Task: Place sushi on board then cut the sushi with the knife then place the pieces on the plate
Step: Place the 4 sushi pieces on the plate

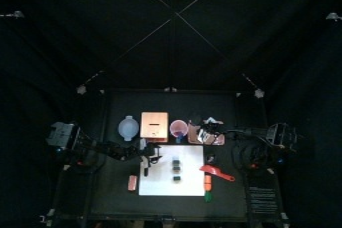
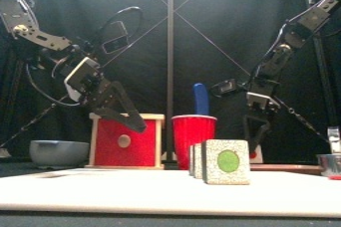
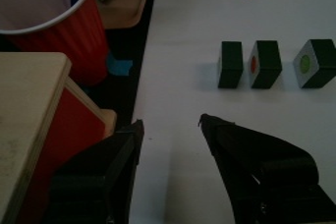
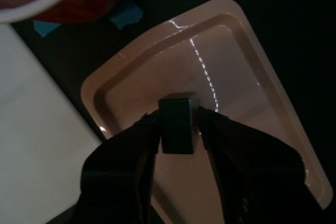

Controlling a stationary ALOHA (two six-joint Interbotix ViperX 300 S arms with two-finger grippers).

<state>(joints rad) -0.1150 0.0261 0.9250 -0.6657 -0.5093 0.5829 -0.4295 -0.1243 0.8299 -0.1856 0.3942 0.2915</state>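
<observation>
- The blue-grey bowl [image 2: 59,152] sat at the far left of the bench [image 1: 100,202].
- The wooden box [image 2: 126,141] stood just beside it, red drawer front facing forward, part of its top edge hidden behind the left arm.
- The left pincer [image 3: 170,125] hung over the white board [image 3: 262,130], spread wide and holding nothing.
- The red cup [image 2: 194,136] stood next to the box with the blue knife [image 2: 201,97] upright in it.
- Three sushi pieces [image 3: 266,64] stood on the board in a short row with small gaps between them. The row's long axis seemed to run front to back. The front view showed only the nearest one fully, its green-centred face toward the front, and the others were mostly hidden behind it.
- The red knife [image 1: 217,173] lay slantwise at the board's right edge. In the left wrist view only its end showed.
- The right pincer [image 4: 179,118] was clamped on a fourth dark piece [image 4: 176,140], largely hidden between the jaws, its face unseen.
- That held piece hung over the pink tray [image 4: 210,61], which sat right of the cup. The pincer hid the tray's near end.
</observation>
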